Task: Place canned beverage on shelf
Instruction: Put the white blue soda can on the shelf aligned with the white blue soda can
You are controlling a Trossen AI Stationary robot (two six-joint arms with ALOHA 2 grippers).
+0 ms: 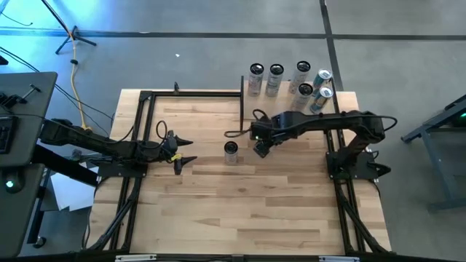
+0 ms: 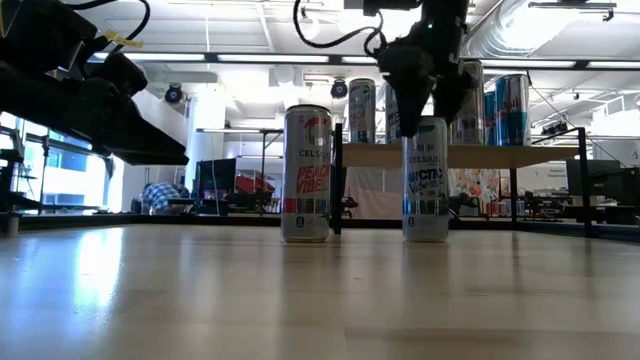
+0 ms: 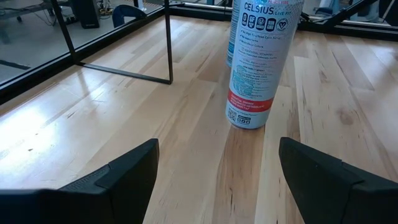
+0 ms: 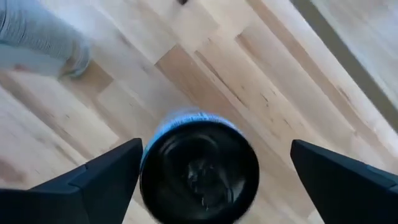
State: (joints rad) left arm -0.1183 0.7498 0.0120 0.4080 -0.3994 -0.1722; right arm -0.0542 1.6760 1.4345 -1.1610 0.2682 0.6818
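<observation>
Two tall cans stand upright on their bases on the wooden table. The red-lettered can (image 2: pixel 306 175) (image 1: pixel 231 151) stands alone, ahead of my open left gripper (image 3: pixel 217 186) (image 1: pixel 188 150), which waits toward the table's left. My right gripper (image 4: pixel 217 180) (image 2: pixel 425 105) points down over the blue-lettered can (image 2: pixel 426 180), whose dark top (image 4: pixel 199 171) shows between its two wide-apart fingers. The fingers stand clear of the can on either side. The shelf (image 2: pixel 440 155), a small wood board on black posts, stands at the far right with several cans (image 1: pixel 291 80) on it.
A thin black rod frame (image 3: pixel 124 68) (image 1: pixel 242 105) stands on the table to the left of the shelf. Black rails (image 1: pixel 135 145) run along the table's left and right sides. Bare wood lies toward the near edge (image 1: pixel 240 211).
</observation>
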